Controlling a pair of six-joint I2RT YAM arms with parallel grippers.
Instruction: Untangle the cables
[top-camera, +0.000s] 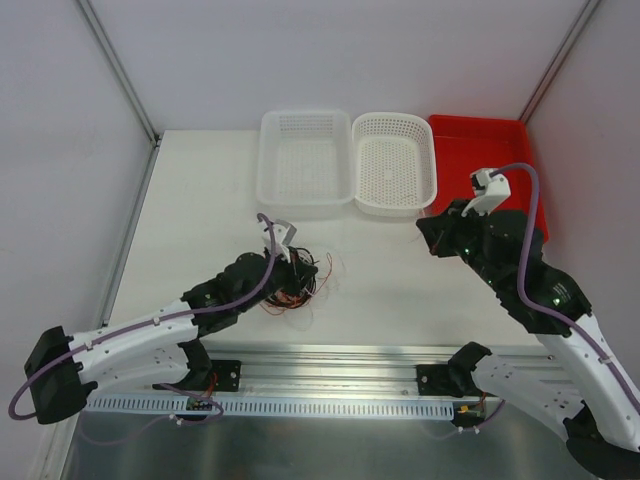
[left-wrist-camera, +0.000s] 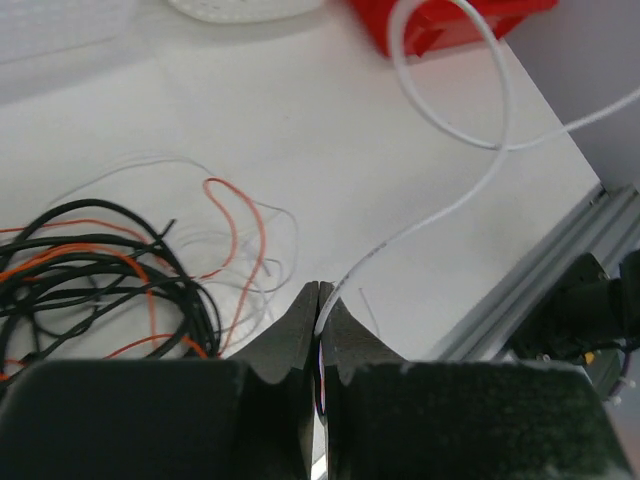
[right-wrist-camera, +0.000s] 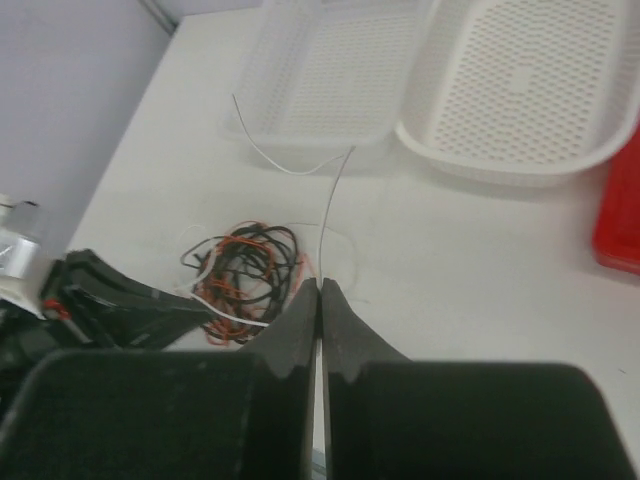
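The cables (top-camera: 296, 284) lie in a loose tangle of black, orange-red and thin white wire (left-wrist-camera: 90, 270) on the white table, left of centre. My left gripper (top-camera: 304, 268) sits at the tangle's right side. Its jaws (left-wrist-camera: 320, 292) are shut on a white cable (left-wrist-camera: 400, 233), which rises from them and loops away to the right. My right gripper (top-camera: 431, 236) hovers over the table right of centre, apart from the tangle (right-wrist-camera: 245, 265). It (right-wrist-camera: 320, 284) is shut on a thin pale wire (right-wrist-camera: 328, 210) that runs up toward the baskets.
Three containers line the back of the table: a clear basket (top-camera: 305, 160), a white perforated basket (top-camera: 395, 160) and a red bin (top-camera: 490, 165). An aluminium rail (top-camera: 330, 362) runs along the near edge. Grey walls close in both sides.
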